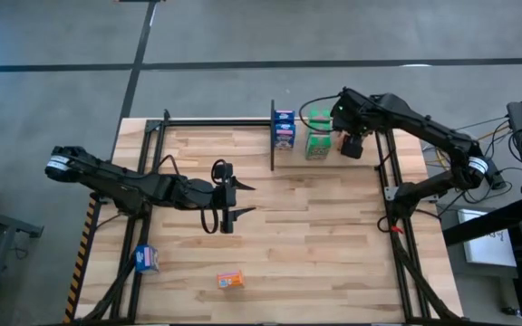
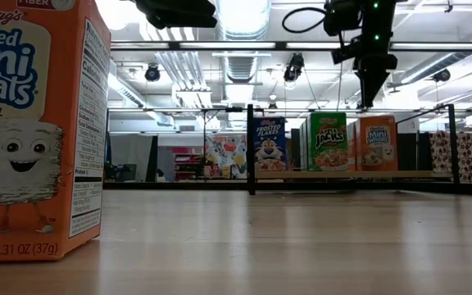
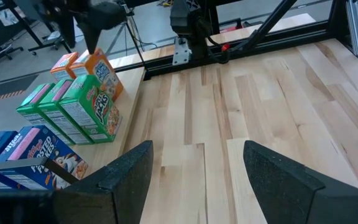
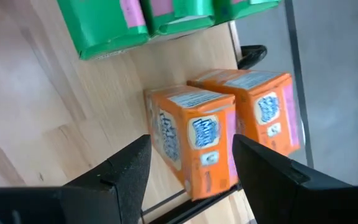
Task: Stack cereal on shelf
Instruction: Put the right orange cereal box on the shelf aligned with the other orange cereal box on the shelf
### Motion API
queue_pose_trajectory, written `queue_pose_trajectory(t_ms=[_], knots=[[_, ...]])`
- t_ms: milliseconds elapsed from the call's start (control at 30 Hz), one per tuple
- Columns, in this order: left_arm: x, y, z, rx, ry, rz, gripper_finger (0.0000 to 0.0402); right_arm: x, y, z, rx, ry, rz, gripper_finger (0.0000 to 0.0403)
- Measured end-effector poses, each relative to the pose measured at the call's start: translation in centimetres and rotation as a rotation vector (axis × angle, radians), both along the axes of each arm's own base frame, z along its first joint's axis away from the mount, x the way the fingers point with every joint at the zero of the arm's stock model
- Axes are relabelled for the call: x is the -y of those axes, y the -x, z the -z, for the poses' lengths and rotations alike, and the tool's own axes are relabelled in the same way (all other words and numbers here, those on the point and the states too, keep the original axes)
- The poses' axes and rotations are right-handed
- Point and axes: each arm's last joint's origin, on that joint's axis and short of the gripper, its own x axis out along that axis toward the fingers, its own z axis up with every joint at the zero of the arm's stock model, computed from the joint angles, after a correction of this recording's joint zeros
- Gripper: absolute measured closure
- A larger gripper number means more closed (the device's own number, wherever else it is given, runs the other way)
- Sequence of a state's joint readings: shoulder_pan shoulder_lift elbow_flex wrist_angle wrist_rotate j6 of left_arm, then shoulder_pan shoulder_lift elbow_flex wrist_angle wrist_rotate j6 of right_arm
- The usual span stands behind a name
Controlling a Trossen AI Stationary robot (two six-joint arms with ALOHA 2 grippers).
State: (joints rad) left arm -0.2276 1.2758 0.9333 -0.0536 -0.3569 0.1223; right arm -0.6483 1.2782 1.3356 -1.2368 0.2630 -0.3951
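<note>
Nearest me, an orange Mini-Wheats box lies on the tabletop by the front edge, with a blue box off to its left. Mid-table, I've got the left gripper hovering, fingers apart, holding nothing. At the far edge, the shelf carries blue Frosted Flakes boxes, green Apple Jacks boxes and two orange boxes. My right gripper hangs over those orange ones, fingers spread, not clamped on either.
</note>
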Motion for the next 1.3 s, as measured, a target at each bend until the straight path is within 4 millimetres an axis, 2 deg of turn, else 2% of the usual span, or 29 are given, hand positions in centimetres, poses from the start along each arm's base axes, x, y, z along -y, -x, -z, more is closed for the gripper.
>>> queue_pose_trajectory(t_ms=[167, 333, 567, 767, 1100, 1300], knots=[[0.0, 0.0, 0.0, 0.000, 0.000, 0.000, 0.0168, -0.3, 0.2, -1.4, 0.044, -0.023, 0.059, 0.0190], [0.0, 0.0, 0.0, 0.000, 0.000, 0.000, 0.0168, -0.9, 0.3, -1.9, 0.138, -0.155, 0.093, 0.0217], [0.0, 0.0, 0.0, -0.001, 0.000, 0.000, 0.0168, -1.6, 1.1, -0.7, 0.152, -0.213, 0.147, 0.0302], [0.0, 0.0, 0.0, -0.001, 0.000, 0.000, 0.0168, -1.7, 1.7, 1.4, 0.053, -0.173, 0.187, 0.0385], [0.0, 0.0, 0.0, -0.001, 0.000, 0.000, 0.0168, -1.2, 1.9, 4.5, -0.076, -0.029, 0.194, 0.0390], [0.0, 0.0, 0.0, -0.001, 0.000, 0.000, 0.0168, -1.2, 2.3, 5.6, -0.163, 0.022, 0.194, 0.0390]])
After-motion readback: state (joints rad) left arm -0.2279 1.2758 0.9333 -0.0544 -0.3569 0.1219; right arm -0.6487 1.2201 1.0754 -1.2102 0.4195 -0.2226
